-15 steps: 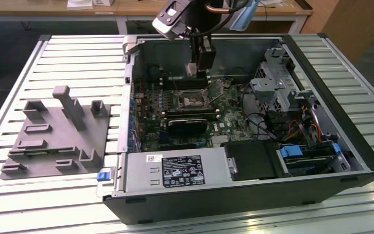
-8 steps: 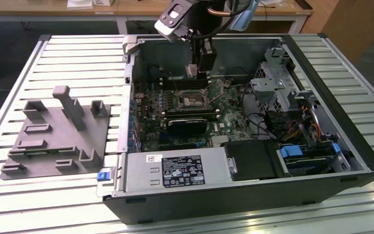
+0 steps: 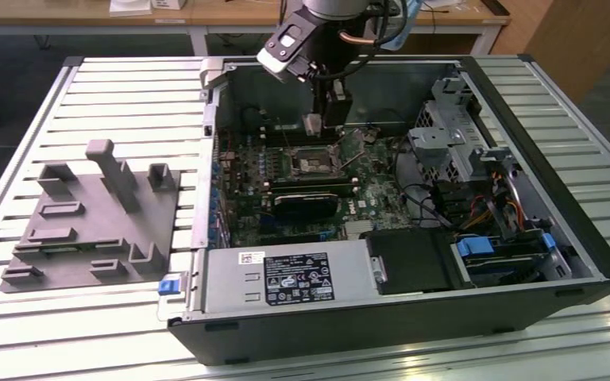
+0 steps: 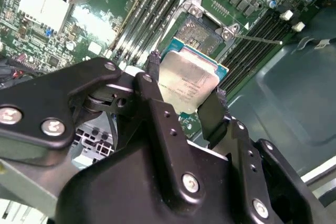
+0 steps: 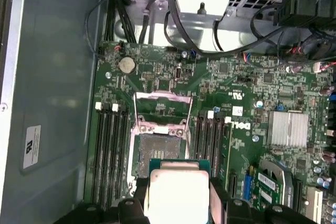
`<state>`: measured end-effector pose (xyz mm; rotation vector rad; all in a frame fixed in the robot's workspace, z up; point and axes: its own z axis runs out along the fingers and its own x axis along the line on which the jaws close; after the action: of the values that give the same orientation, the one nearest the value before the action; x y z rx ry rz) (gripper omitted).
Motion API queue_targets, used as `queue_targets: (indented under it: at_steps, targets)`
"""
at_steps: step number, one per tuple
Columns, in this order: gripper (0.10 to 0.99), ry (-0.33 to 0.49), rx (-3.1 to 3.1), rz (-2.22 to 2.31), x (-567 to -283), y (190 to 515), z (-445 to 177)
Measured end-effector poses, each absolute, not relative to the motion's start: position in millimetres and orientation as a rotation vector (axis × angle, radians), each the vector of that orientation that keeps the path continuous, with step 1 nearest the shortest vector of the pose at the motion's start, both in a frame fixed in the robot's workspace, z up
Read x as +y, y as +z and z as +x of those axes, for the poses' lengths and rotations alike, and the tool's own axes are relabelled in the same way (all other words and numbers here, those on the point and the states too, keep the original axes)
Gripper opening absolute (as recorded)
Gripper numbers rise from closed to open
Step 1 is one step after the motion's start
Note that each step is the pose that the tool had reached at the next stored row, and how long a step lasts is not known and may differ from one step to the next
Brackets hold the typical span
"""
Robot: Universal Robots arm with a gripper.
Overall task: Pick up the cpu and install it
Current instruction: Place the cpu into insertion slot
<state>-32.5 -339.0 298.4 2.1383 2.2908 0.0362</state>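
Above motherboard (image 5: 236,77), cpu (image 4: 189,83) held within end effector (image 4: 186,78)

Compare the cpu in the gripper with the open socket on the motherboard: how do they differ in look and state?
Look: the cpu has a pale silver top with a green edge; the socket is a dark recess in a metal frame. State: the cpu is clamped in the gripper, off the board; the socket sits fixed on the motherboard, empty, its frame swung open. Both are square.
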Motion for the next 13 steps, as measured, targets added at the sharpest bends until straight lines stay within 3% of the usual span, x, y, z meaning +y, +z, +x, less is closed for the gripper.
queue_targets:
  at_steps: [13]
  targets:
    - [0.541, 0.036, 2.291, 2.139, -337, 286, -31]
